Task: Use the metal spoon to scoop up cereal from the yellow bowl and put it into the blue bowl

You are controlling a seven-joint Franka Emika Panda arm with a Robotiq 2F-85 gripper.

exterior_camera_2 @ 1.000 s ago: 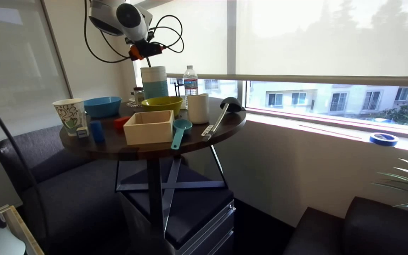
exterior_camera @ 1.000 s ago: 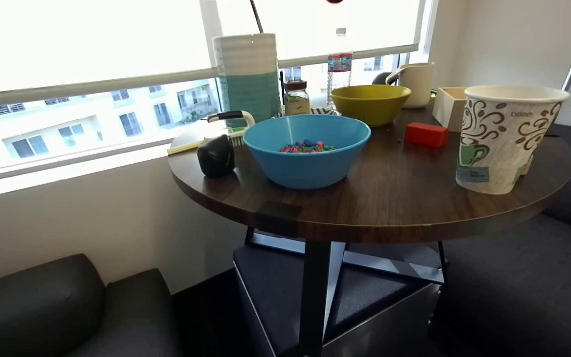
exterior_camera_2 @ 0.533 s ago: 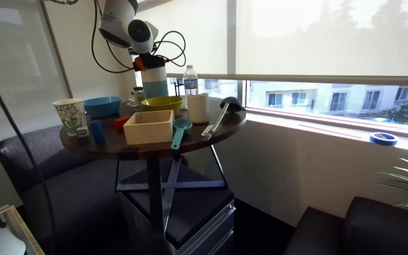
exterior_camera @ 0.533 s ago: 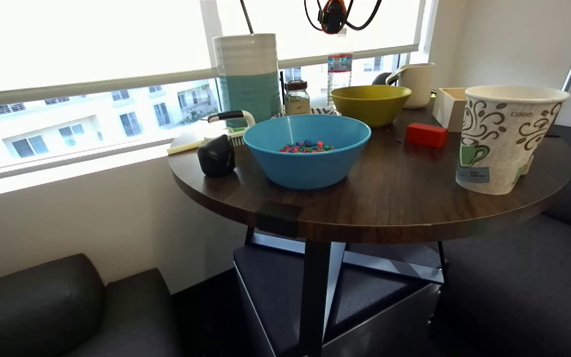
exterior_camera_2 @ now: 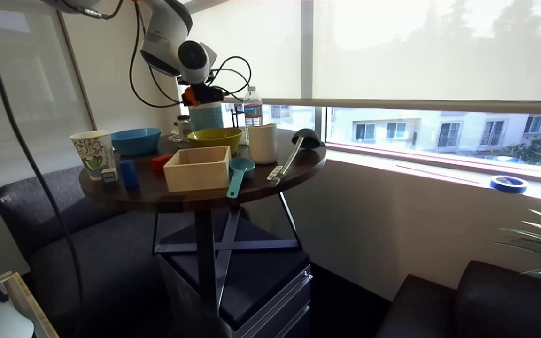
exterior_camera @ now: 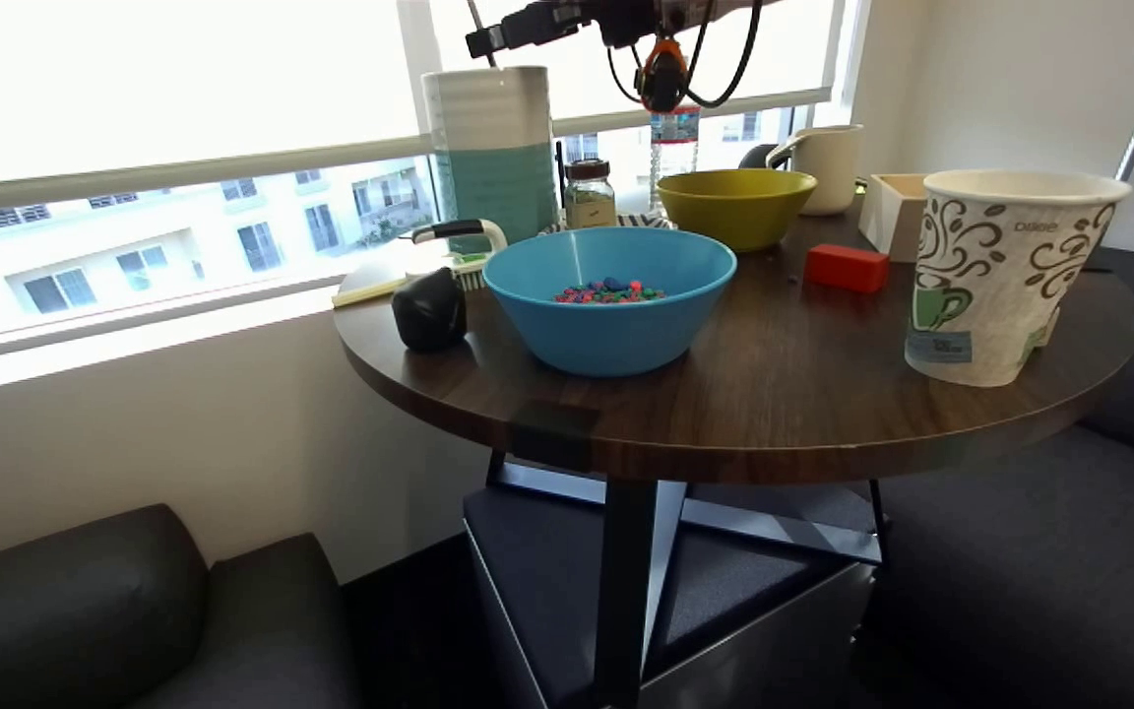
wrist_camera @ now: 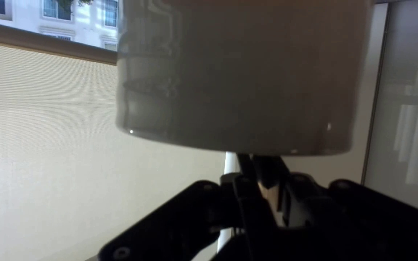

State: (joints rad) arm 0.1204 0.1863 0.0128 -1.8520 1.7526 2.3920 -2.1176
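My gripper (exterior_camera: 488,39) stands above a tall white-and-teal canister (exterior_camera: 496,187), closed round a thin dark handle (exterior_camera: 473,12) that leans down into it. The handle's lower end is hidden inside, so I cannot tell whether it is the metal spoon. In the wrist view the canister (wrist_camera: 241,90) hides the fingertips. The blue bowl (exterior_camera: 616,340) holds colourful cereal (exterior_camera: 606,292). The yellow bowl (exterior_camera: 736,222) stands behind it; its contents show poorly. In an exterior view a ladle (exterior_camera_2: 305,138) with a dark round bowl and silver handle lies at the table's right edge.
Close to the canister stand a water bottle (exterior_camera: 673,158) and a glass jar (exterior_camera: 590,202). A paper cup (exterior_camera: 1000,286), red block (exterior_camera: 845,268), white pitcher (exterior_camera: 828,167), wooden box (exterior_camera_2: 197,173), teal scoop (exterior_camera_2: 240,171) and black object (exterior_camera: 429,310) also stand or lie on the table.
My gripper has come down toward the canister and into view beside its top. The thin handle has tilted further left in an exterior view. The bowls have not moved.
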